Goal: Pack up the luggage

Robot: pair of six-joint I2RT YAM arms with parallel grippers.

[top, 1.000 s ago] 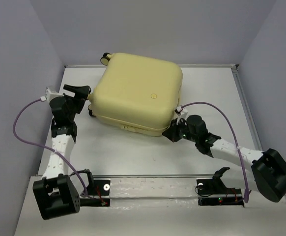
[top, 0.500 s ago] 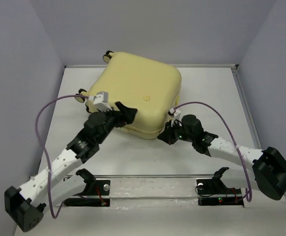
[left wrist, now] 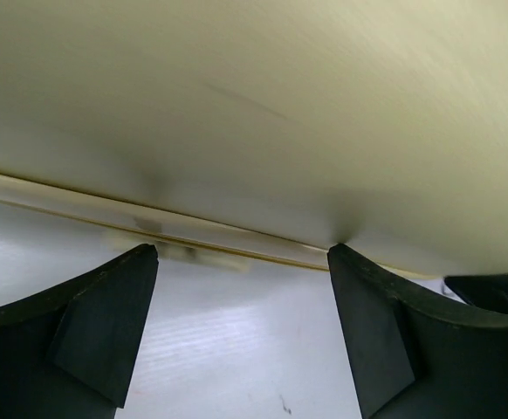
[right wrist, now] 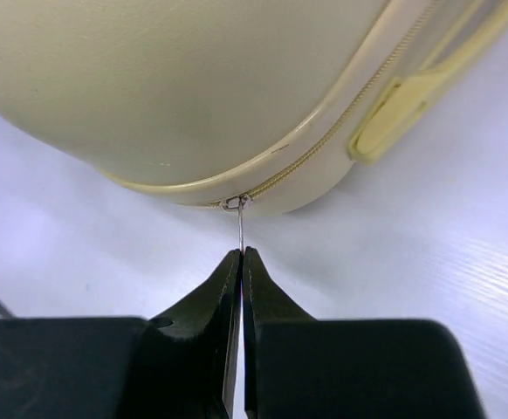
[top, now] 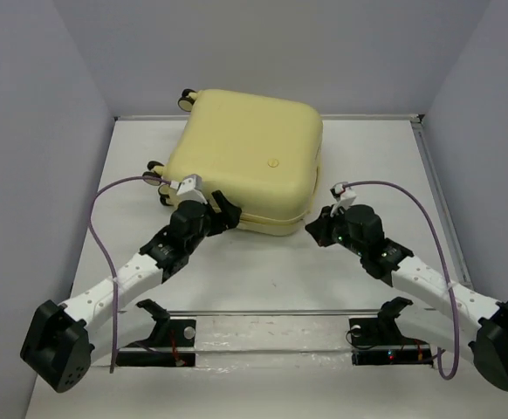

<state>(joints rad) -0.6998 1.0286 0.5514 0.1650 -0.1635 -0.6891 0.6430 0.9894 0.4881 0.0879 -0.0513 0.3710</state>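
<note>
Broadly, the white table (top: 263, 271) carries the luggage (top: 245, 161), a pale-yellow hard-shell case lying flat and closed toward the far left of the surface, one corner close to the back wall. Three of its caster wheels show, one at the far corner (top: 187, 100) and two on the left side (top: 154, 166).

From the near left, the left gripper (top: 225, 209) reaches up to the case's near edge. In the left wrist view its jaws are spread wide, both fingertips (left wrist: 140, 262) level with the seam of the shell; whether they touch it cannot be told, and nothing sits between them.

At the case's near right corner, the right gripper (right wrist: 240, 255) is pressed together, pinching the thin metal zipper pull (right wrist: 238, 225). The pull runs straight from the fingertips up to the slider on the zipper track that follows the rounded corner. A pale-yellow handle (right wrist: 394, 118) lies flat against the shell just beyond.
</note>
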